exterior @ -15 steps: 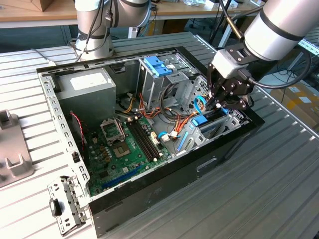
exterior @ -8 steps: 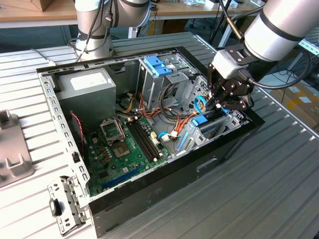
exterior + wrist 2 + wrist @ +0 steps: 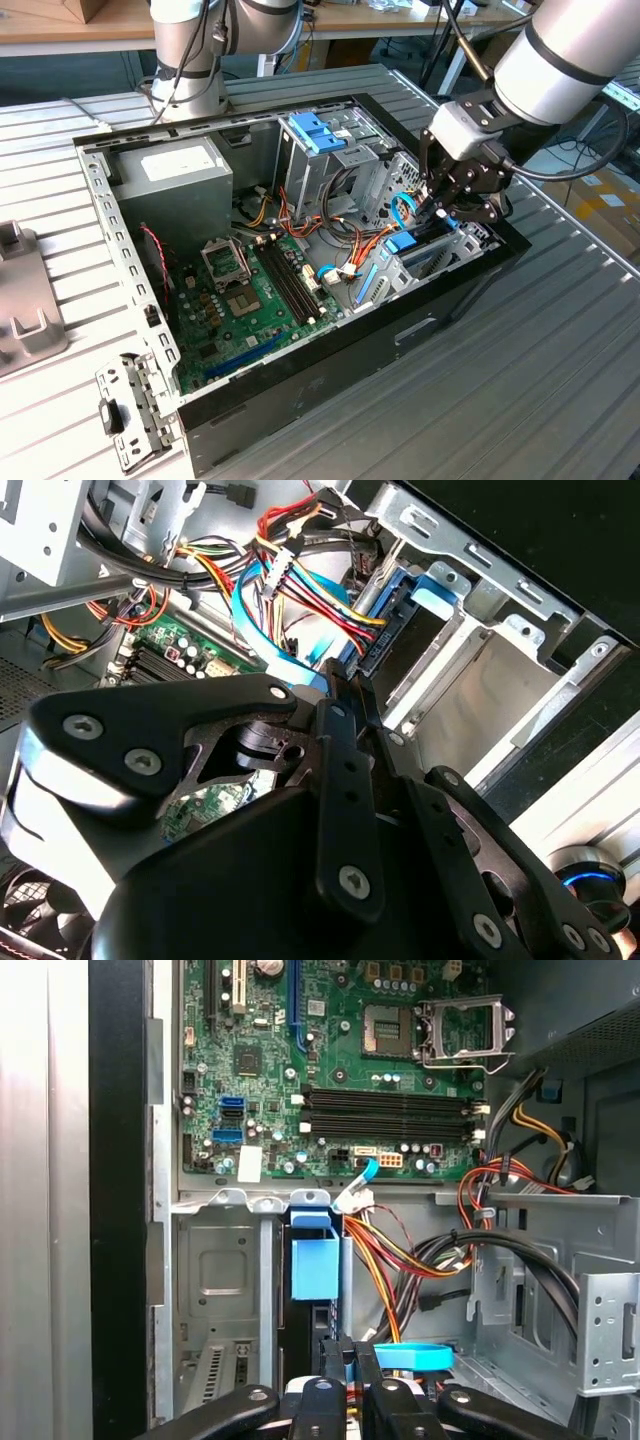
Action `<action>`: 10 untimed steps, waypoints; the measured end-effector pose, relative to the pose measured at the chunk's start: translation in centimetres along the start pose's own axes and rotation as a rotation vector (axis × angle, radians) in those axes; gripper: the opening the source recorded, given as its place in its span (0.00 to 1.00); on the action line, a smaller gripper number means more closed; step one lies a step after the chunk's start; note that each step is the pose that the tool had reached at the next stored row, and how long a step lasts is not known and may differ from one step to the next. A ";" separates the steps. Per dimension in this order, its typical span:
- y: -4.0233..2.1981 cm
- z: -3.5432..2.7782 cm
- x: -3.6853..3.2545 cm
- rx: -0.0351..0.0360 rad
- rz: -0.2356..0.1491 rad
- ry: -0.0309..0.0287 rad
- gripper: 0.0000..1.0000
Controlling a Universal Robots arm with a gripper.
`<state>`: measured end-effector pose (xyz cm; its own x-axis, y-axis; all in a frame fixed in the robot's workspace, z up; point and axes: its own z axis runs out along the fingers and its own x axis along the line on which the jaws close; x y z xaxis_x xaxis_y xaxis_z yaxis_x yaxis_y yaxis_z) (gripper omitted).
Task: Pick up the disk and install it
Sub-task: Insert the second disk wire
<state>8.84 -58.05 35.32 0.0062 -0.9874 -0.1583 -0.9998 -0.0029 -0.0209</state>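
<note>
The disk point(image 3: 402, 243) stands on edge in the metal bay at the front corner of the open computer case, on the exterior view's right. Its light-blue frame point(image 3: 314, 1260) shows in the first wrist view, and its silver-grey edge point(image 3: 385, 600) in the second wrist view. My gripper point(image 3: 428, 212) reaches down into the case right over that bay. Its black fingers point(image 3: 336, 1375) stand close together with a sliver of light-blue plastic between them. In the second wrist view the gripper point(image 3: 342, 685) meets the dark end of the disk beside the blue frame.
Red, yellow and orange cables point(image 3: 300, 575) and a blue loop point(image 3: 410, 1357) crowd the bay. The green motherboard point(image 3: 250, 290), grey power supply box point(image 3: 180, 170) and drive cage with blue tabs point(image 3: 315, 130) fill the case. A loose metal bracket point(image 3: 135, 410) lies on the slatted table.
</note>
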 end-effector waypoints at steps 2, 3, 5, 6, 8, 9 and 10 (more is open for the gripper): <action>-0.03 0.02 0.17 0.0000 0.000 0.0006 0.16; -0.06 0.03 0.28 0.0000 0.000 0.0012 0.16; -0.09 0.07 0.37 0.0000 0.000 0.0014 0.16; -0.12 0.11 0.42 0.0000 0.000 0.0014 0.16; -0.21 0.18 0.46 0.0000 0.000 0.0019 0.16; -0.25 0.22 0.47 -0.0001 0.000 0.0019 0.16; -0.40 0.27 0.48 0.0000 0.000 0.0020 0.16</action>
<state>9.25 -58.48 34.98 0.0063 -0.9877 -0.1563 -0.9998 -0.0031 -0.0209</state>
